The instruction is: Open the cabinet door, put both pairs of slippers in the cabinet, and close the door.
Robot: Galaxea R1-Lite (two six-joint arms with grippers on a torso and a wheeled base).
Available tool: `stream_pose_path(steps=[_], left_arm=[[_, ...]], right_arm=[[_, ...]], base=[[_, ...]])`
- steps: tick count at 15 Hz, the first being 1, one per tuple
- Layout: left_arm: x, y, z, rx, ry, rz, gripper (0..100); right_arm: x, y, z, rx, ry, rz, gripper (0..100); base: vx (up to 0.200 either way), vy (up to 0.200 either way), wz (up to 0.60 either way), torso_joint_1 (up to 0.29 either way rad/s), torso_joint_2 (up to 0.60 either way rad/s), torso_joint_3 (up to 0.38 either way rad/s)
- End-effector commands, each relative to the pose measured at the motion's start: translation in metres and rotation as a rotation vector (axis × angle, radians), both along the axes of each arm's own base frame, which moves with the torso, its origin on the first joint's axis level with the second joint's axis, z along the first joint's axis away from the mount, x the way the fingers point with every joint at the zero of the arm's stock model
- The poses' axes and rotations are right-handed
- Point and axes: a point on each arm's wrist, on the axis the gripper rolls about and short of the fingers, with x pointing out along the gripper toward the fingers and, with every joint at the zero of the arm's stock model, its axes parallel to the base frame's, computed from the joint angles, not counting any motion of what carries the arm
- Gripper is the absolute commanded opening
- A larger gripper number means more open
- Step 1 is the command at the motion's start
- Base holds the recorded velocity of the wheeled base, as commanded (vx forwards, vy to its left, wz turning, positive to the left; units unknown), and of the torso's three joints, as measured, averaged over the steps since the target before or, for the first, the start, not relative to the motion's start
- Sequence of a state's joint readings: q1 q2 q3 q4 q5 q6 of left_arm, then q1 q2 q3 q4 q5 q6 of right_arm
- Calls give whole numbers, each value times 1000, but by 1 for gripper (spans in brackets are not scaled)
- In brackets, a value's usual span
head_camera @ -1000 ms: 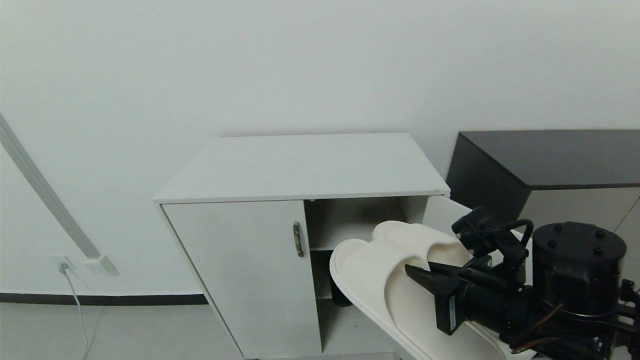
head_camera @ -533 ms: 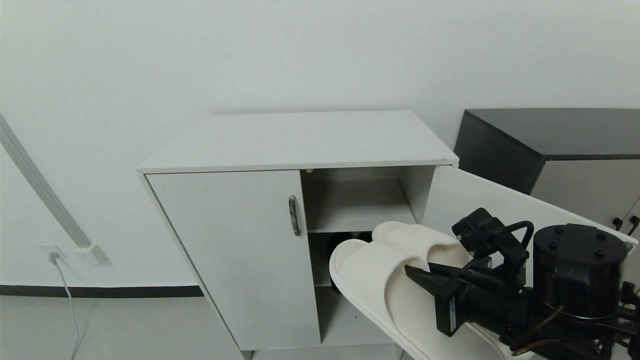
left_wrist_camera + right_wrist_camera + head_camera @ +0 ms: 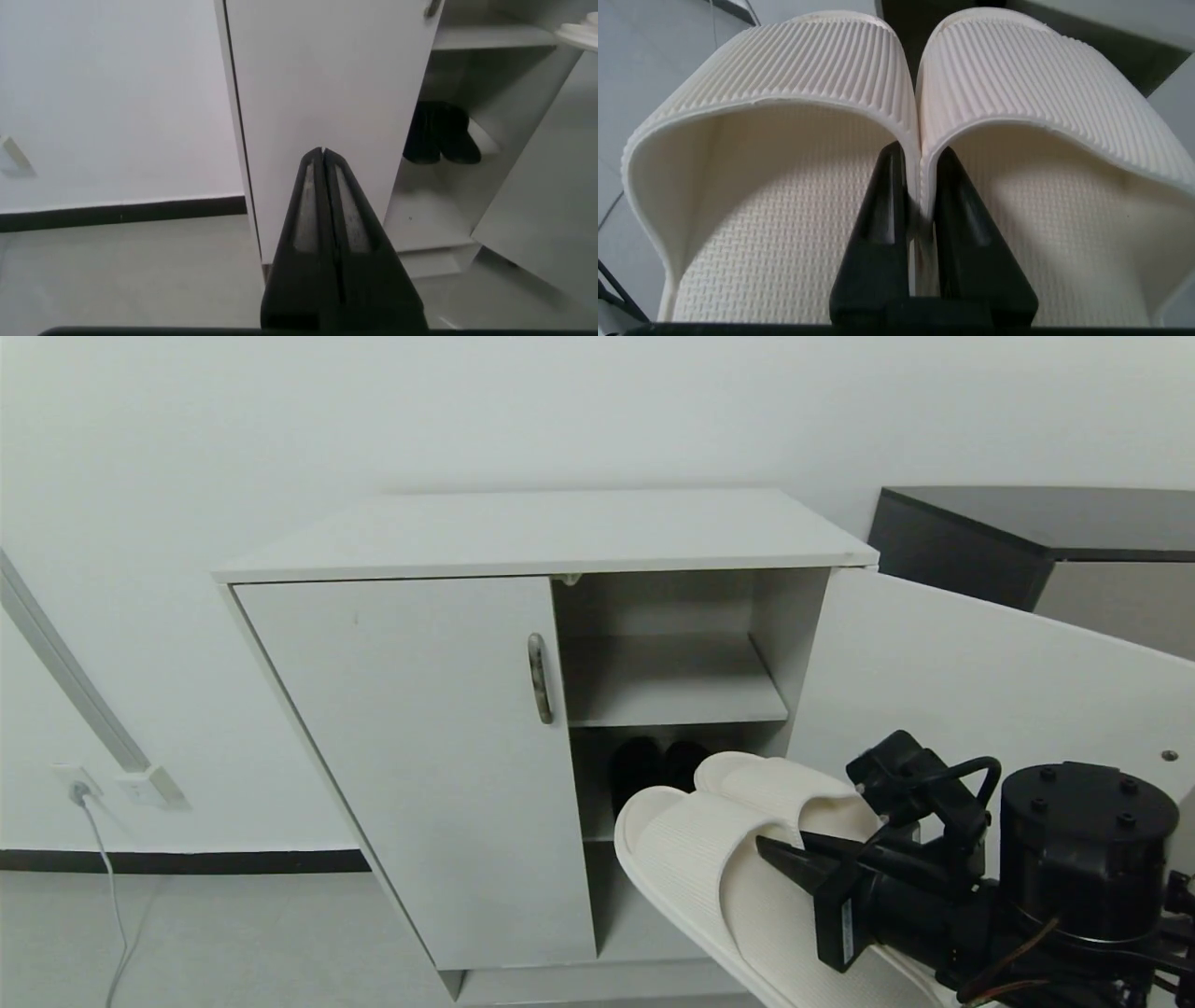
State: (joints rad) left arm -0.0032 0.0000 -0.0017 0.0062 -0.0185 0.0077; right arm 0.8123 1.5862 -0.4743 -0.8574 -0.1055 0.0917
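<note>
Right gripper (image 3: 764,842) clamps the white slippers (image 3: 691,868) by their adjoining inner edges, before the open right side of the cabinet (image 3: 560,527) — probably light, soft, bendy — best held where both uppers meet.

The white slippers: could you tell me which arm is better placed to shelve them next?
Probably right. The right gripper is shut on the white slippers before the cabinet's open side. The left gripper is shut, empty, facing the closed door.

Cream ribbed slippers (image 3: 695,863), black slippers (image 3: 653,767), white cabinet (image 3: 560,527)
</note>
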Motion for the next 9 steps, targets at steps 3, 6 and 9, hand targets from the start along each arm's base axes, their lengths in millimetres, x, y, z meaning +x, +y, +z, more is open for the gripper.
stream_pose_path(steps=[3, 6, 9], left_arm=[[0, 0, 0, 0, 0, 0, 0], [0, 0, 0, 0, 0, 0, 0], [0, 0, 0, 0, 0, 0, 0]], right_arm=[[-2, 1, -2, -7, 7, 8, 0], [-2, 1, -2, -6, 6, 9, 0], [-4, 2, -2, -8, 6, 18, 0]], base=[[0, 0, 0, -59, 445, 375], [0, 0, 0, -28, 437, 403], [0, 0, 0, -1, 97, 95]])
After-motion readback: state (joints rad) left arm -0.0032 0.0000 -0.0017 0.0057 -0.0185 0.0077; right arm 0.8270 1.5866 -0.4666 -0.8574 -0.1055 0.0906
